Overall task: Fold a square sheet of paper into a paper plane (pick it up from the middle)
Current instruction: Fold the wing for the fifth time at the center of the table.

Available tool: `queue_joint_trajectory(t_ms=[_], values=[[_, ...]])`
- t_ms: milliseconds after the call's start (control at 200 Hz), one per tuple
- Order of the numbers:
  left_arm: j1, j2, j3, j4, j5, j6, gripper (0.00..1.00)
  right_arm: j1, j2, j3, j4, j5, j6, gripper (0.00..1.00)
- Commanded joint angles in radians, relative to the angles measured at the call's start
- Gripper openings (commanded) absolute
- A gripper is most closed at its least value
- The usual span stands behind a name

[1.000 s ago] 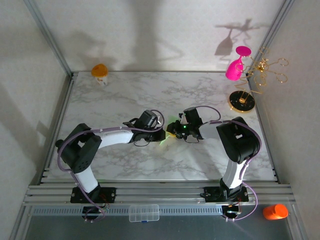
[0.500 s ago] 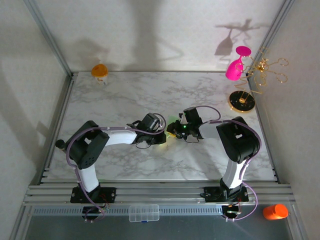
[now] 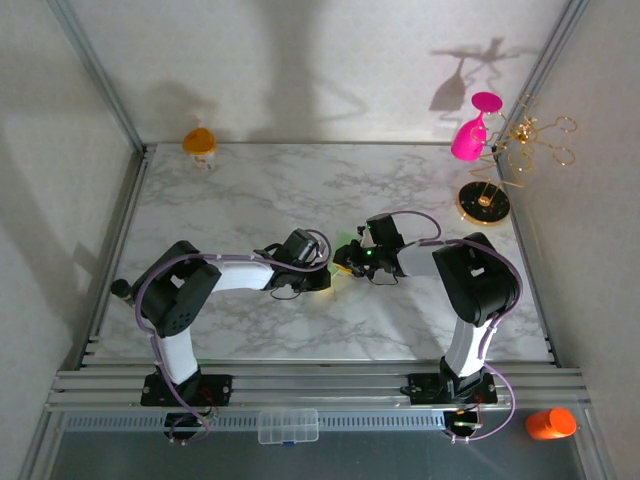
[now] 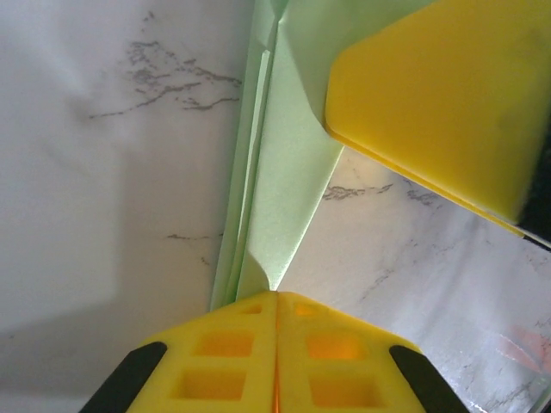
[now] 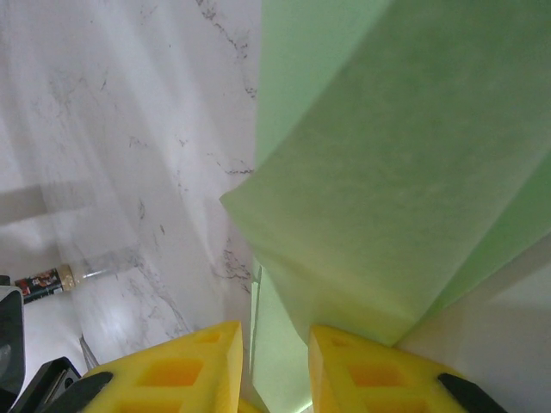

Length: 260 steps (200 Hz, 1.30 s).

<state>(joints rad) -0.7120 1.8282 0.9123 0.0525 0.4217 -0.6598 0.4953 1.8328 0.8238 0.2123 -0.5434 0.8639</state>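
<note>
Since a second ago, your left arm has swung its elbow in and lowered the left gripper [image 3: 324, 278], close beside the right gripper [image 3: 348, 263] at the middle of the marble table [image 3: 230, 190]. In the left wrist view the left gripper [image 4: 275, 297] has its yellow fingers pressed flat together, tips at the pointed end of the folded green paper [image 4: 288, 155]. I judge they are there to pin or press the crease, though you cannot tell whether any paper is caught between them. The right gripper [image 5: 275, 331] stays part open with the paper [image 5: 370, 172] running down between its fingers, so it is not gripping the sheet, though it is likely there to steady it for the next fold. Its finger [image 4: 439, 95] sits over the paper, close to your left fingers, so collision is the risk. The pink glass [image 3: 470, 135], gold stand [image 3: 483, 203] and orange-capped bottle [image 3: 199, 143] stand well apart at the back.
</note>
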Motion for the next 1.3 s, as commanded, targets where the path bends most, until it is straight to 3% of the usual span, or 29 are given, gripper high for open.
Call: queue_joint_trajectory(t_ms=[0,491,721,1297], values=[[0.000,0.025,-0.023,-0.020,-0.023,-0.005,0.08,0.012,0.079,-0.002,-0.043,0.077,-0.017,0.28],[0.031,-0.077,-0.175,0.006,0.035,-0.024,0.08,0.011,0.101,0.032,-0.117,0.111,-0.033,0.28],[0.031,-0.165,-0.102,0.046,0.036,-0.036,0.10,0.011,0.098,0.034,-0.116,0.111,-0.034,0.28],[0.016,0.008,-0.028,0.133,-0.004,-0.080,0.06,0.011,0.080,0.035,-0.103,0.088,-0.029,0.28]])
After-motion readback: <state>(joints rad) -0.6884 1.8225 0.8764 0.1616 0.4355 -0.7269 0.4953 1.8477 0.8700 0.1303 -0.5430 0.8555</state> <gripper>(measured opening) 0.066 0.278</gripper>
